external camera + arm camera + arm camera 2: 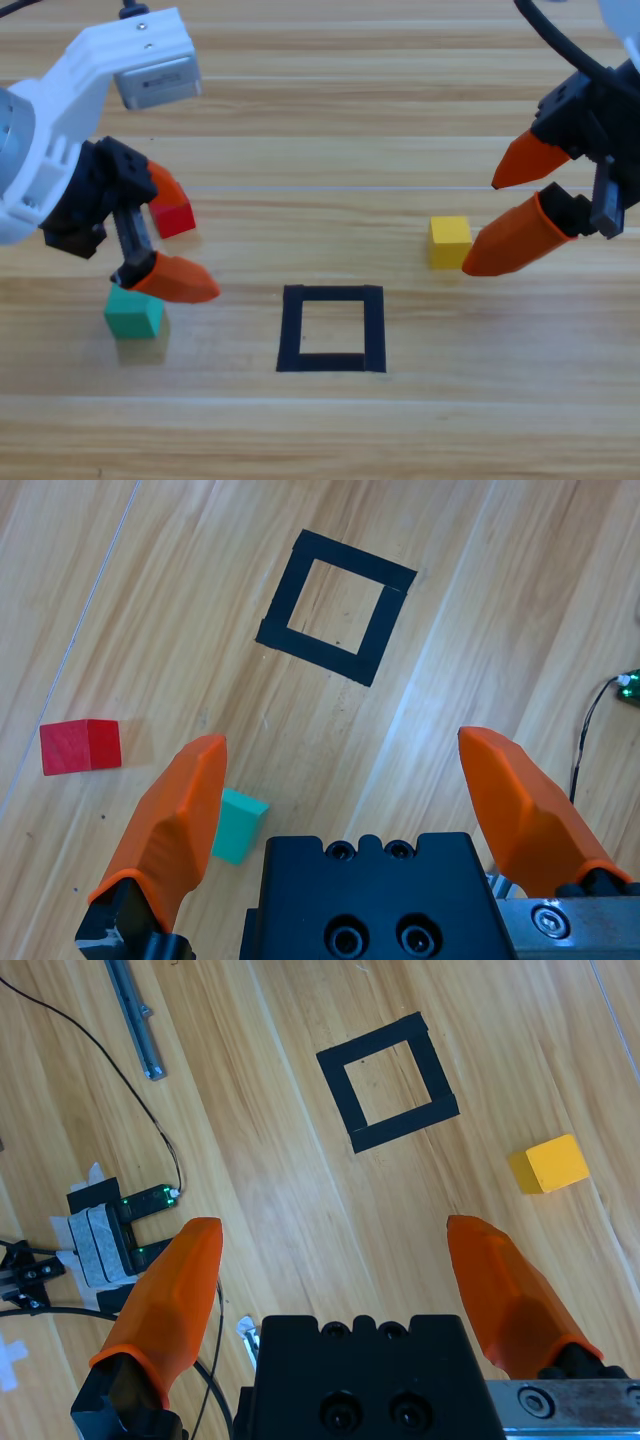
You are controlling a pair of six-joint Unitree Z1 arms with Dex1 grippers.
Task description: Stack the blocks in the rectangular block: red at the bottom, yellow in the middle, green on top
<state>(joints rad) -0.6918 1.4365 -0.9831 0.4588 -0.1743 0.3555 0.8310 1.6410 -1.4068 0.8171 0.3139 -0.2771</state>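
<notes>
Showing both end effectors (pixel 185 235) (pixel 478 226) hanging w/ jaws apart over desk (pixel 320 440), red (pixel 173 218), green (pixel 134 312) left, yellow (pixel 450 241) right, tape square (pixel 332 328) unfilled; both wrist cams catching cables (pixel 110 1080).

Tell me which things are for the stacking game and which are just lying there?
For the game: red block, yellow block, green block, black tape square, and the left hand and right hand, both open and empty.

Just lying there: a little taped-down box with green lights, black wires, a metal strip.
</notes>
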